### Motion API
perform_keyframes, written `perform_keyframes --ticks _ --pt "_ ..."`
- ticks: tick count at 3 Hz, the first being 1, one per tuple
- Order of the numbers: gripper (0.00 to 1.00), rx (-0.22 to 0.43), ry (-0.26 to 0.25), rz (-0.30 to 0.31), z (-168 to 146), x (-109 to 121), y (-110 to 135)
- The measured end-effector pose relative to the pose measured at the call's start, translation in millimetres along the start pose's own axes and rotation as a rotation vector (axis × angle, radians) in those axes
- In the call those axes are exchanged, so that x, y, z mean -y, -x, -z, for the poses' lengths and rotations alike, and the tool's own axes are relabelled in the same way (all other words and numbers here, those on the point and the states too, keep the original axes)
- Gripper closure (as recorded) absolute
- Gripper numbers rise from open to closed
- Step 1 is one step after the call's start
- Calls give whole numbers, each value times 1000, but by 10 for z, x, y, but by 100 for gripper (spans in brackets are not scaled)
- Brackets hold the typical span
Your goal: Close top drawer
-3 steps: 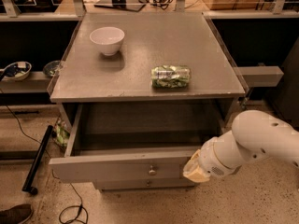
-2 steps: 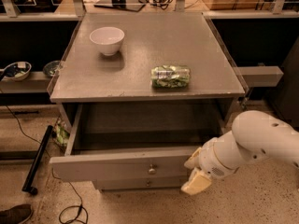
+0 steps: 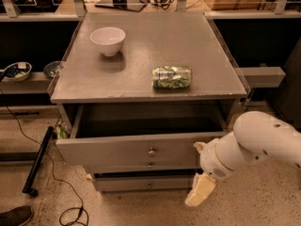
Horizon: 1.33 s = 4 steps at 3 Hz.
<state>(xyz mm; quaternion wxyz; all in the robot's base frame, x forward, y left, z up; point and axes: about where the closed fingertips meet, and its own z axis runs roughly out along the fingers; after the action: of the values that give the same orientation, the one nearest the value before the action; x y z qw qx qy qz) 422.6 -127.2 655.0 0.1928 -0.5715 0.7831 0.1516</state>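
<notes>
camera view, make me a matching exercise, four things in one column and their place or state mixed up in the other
Things:
1. top drawer
2. white bowl
3. green can
4. gripper

Place or state:
A. lying on its side, right of centre on the cabinet top
B. pulled out, open
C. low, by the right end of the drawer front
D. upright, back left on the cabinet top

Pairs: 1-B, 2-D, 3-A, 4-C

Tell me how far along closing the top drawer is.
Done: pushed partway in. The wide grey wooden top drawer stands pulled well out, its inside exposed. In hand: the gripper is open at the right end of the front panel; I cannot tell whether it touches. Left: push the front panel in until it sits flush with the cabinet.
</notes>
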Motion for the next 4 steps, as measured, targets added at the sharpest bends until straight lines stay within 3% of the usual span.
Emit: perform_keyframes --ticks 1,2,3,4 --pt "16 0 0 0 0 0 0" --pt "47 -1 2 0 -1 0 3" --pt "71 -1 2 0 -2 1 3" --pt "99 -9 4 8 -118 136 75"
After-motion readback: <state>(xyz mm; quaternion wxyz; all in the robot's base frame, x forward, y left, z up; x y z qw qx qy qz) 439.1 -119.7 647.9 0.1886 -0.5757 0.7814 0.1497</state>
